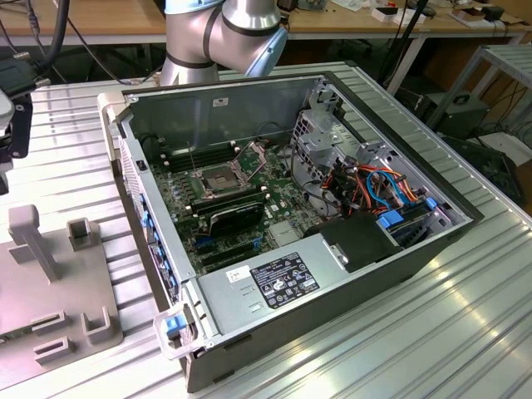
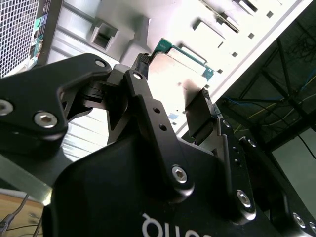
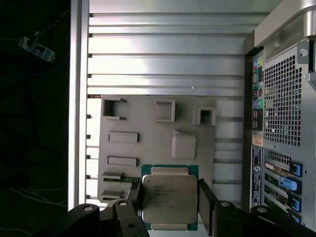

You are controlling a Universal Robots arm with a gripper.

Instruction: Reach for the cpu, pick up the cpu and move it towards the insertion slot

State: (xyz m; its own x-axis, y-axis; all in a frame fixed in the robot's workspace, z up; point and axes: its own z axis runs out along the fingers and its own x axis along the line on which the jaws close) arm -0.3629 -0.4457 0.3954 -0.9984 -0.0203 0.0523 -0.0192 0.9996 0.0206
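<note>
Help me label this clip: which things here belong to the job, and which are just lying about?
Job:
- cpu, between the fingers of the hand
- insertion slot in the open computer case

Lying about:
- grey fixture plate
- black card

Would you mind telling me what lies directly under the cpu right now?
In the first wrist view, the grey fixture plate extends from beneath the cpu; the chip hides the part directly underneath.
</note>
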